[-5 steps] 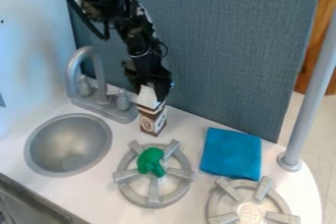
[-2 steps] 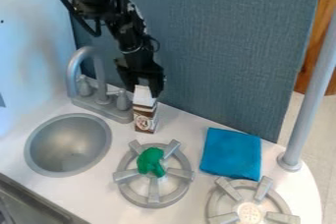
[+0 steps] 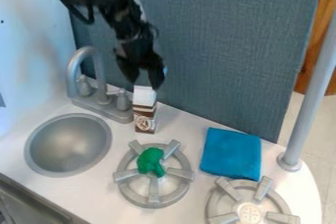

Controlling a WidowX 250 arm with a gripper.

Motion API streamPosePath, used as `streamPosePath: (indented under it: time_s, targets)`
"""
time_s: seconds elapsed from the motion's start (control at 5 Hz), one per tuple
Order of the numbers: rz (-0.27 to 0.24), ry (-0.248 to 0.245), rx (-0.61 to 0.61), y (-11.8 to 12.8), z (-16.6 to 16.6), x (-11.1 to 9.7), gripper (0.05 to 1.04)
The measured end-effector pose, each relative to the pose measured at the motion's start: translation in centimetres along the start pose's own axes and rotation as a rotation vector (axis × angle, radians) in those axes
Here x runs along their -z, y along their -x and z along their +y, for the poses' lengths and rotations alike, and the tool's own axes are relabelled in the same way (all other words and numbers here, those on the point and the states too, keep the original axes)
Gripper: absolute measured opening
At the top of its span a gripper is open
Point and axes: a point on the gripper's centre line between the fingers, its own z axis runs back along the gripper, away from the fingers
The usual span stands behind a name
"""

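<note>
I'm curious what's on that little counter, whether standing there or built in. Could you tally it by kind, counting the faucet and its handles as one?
Burners: 2
Sink: 1
Faucet: 1
Carton: 1
Blue cloth: 1
Green object: 1
Pole: 1
Total: 8

Arm (image 3: pixel 123 15): blurred, cut by top edge | lower burner (image 3: pixel 249 212): bottom cut off | carton (image 3: pixel 145 119) print: blurred

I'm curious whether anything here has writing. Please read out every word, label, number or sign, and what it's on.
None can be read.
Brown-and-white carton: markings and a round emblem, too small to read.
Burner below the blue cloth: reddish marks at its centre, too small to tell if they're writing.
</note>
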Motion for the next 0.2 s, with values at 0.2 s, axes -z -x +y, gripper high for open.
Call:
streamPosePath:
  time_s: [0.2]
  targets:
    - [-0.068, -0.032, 0.026, 0.0, -0.8, -5.6, 1.009]
